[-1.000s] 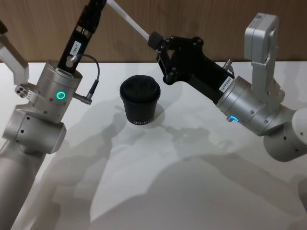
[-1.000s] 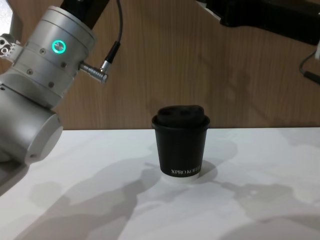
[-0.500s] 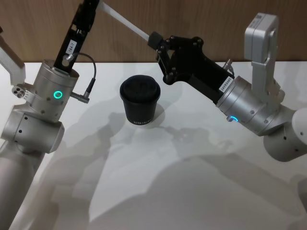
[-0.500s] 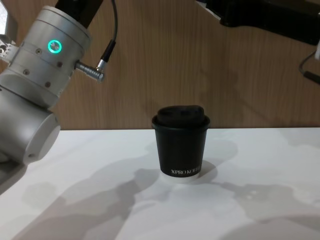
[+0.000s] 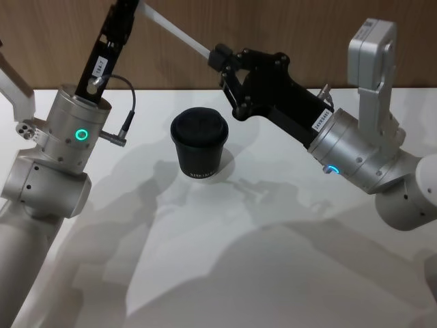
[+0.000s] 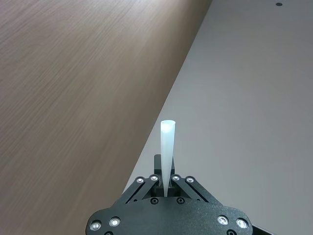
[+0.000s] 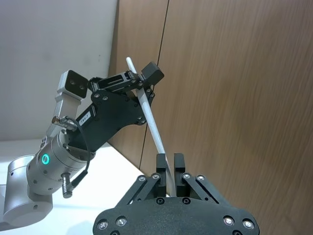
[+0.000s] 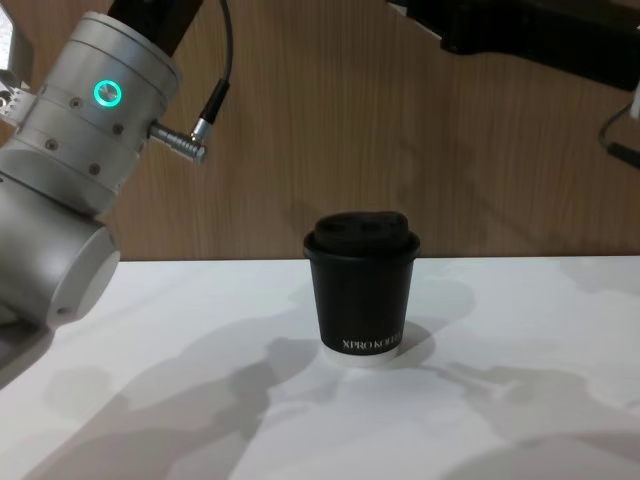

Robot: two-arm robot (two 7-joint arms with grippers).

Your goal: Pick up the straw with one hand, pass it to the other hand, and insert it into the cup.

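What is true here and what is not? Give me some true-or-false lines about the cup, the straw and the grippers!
1. The cup has its lid on. True.
2. The straw is stuck in the cup. False: it hangs in the air, above the cup and a bit behind it.
3. The cup lies on its side. False: it stands upright on the table.
4. Both grippers hold the straw. True: the left gripper has one end and the right gripper has the other.

One straw (image 5: 174, 31), one cup (image 5: 199, 147), one left gripper (image 7: 143, 87), one right gripper (image 5: 220, 60).
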